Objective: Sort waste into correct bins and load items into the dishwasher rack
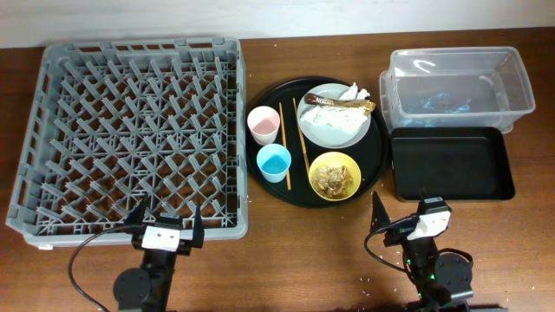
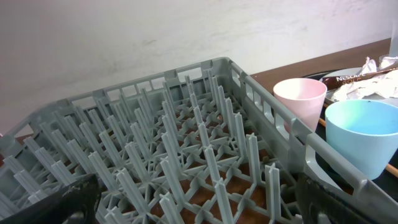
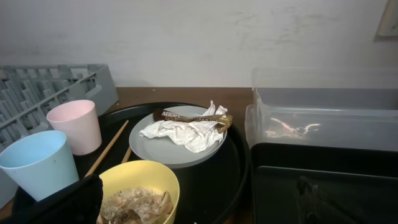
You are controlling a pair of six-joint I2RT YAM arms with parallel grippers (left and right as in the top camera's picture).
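The grey dishwasher rack (image 1: 139, 45) fills the left; it holds nothing. On a round black tray (image 1: 295, 186) stand a pink cup (image 1: 263, 123), a blue cup (image 1: 274, 162), two chopsticks (image 1: 301, 134), a yellow bowl (image 1: 350, 163) with brown food scraps (image 1: 333, 178), and a pale plate (image 1: 325, 130) bearing a white napkin (image 1: 353, 91) and a brown-and-gold wrapper (image 1: 338, 102). The clear tub (image 1: 451, 54) and shallow black tray (image 1: 451, 165) sit right. My left gripper (image 1: 165, 224) is open at the rack's near edge (image 2: 199, 202). My right gripper (image 1: 401, 208) is open near the bowl (image 3: 193, 202).
Bare brown table lies in front of the round tray and around both arm bases. A white wall stands behind the table. The clear tub is right behind the shallow black tray, and the two touch.
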